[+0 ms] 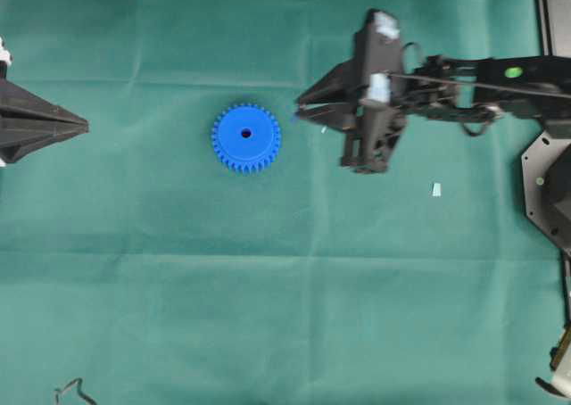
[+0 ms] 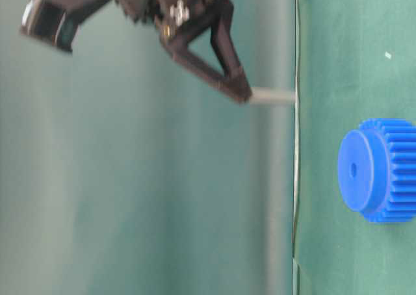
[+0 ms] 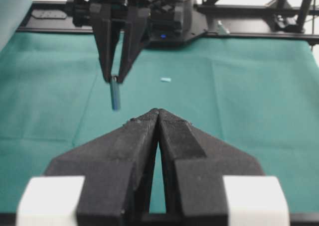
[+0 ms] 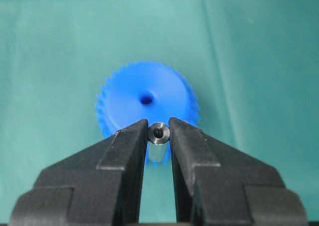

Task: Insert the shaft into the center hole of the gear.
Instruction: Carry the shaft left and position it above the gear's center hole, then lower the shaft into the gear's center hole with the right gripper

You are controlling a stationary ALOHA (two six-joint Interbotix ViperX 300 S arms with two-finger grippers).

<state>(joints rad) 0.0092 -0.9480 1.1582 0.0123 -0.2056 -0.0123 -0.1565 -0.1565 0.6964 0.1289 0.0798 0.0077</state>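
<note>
right gripper (image 4: 159, 135) pinching the shaft (image 4: 159, 133) above green cloth, short of the gear (image 4: 147, 99)

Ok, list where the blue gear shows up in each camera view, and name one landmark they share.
Overhead: the gear lies left of centre, left of the right claw.
Table-level: at the right edge, the view turned sideways.
Left wrist: not in it.
Right wrist: centre, just past the shaft.
Shared landmark: the shaft in the right claw, except overhead, where it is too small to tell.
</note>
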